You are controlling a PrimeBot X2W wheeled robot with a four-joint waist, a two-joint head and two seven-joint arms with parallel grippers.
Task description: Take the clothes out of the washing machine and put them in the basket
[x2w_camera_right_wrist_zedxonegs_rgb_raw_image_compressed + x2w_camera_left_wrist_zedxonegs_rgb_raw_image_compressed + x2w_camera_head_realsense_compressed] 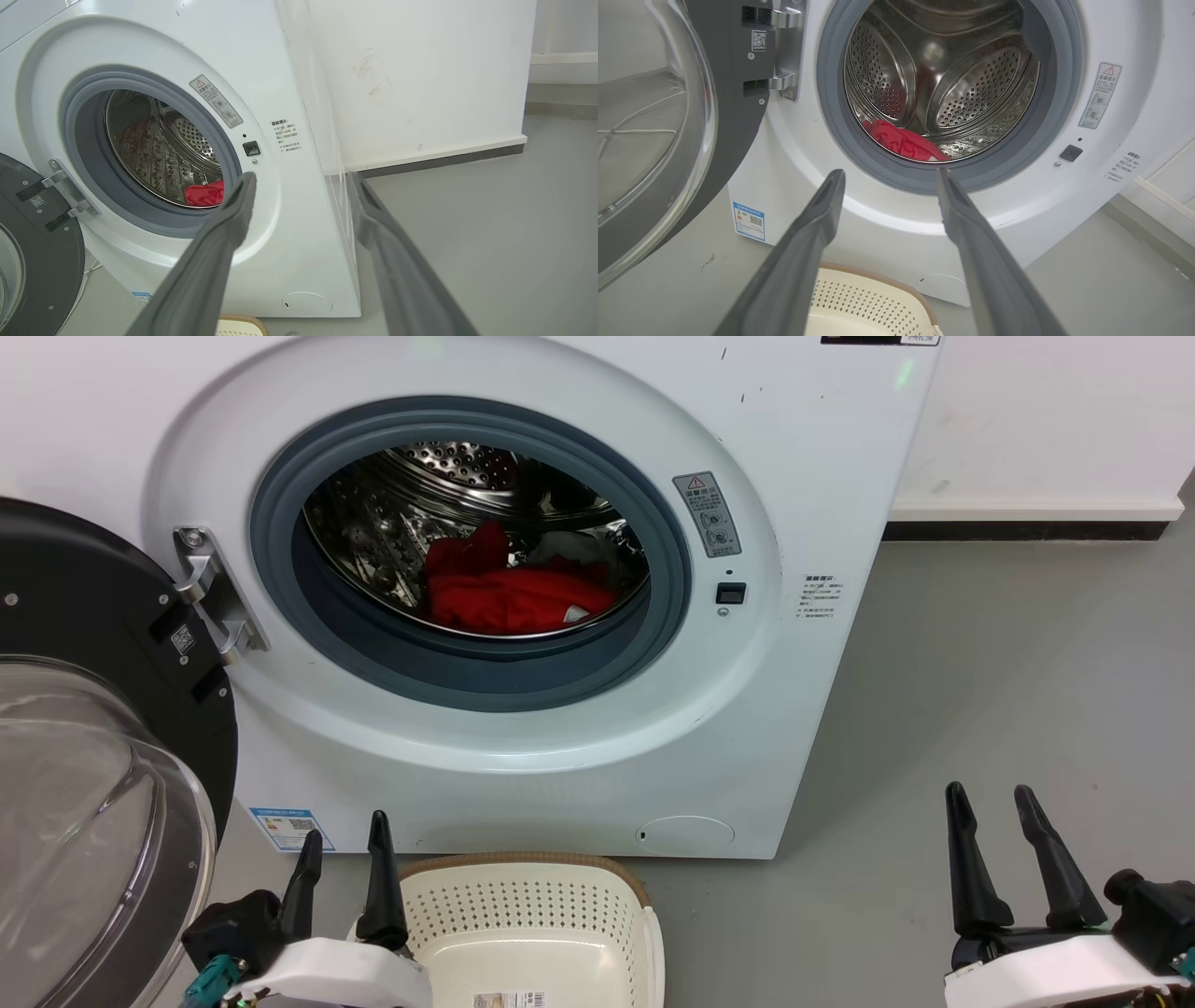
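Note:
The white washing machine [822,457] stands with its round door [103,644] swung open to the left. Red clothes [518,593] lie heaped at the bottom of the steel drum [439,467]; they also show as clothes [903,142] and clothes [204,193] in the wrist views. The cream basket [532,896] sits on the floor right below the machine's front, holding no garment. My left gripper [344,840] is open beside the basket's left rim. Well out to the right, over the floor, my right gripper [991,803] is open too. Both hold nothing.
The open glass door [654,140] juts out at the left, close to my left arm. Grey floor [1008,709] stretches to the right of the machine, up to a white wall with a dark skirting [1027,530].

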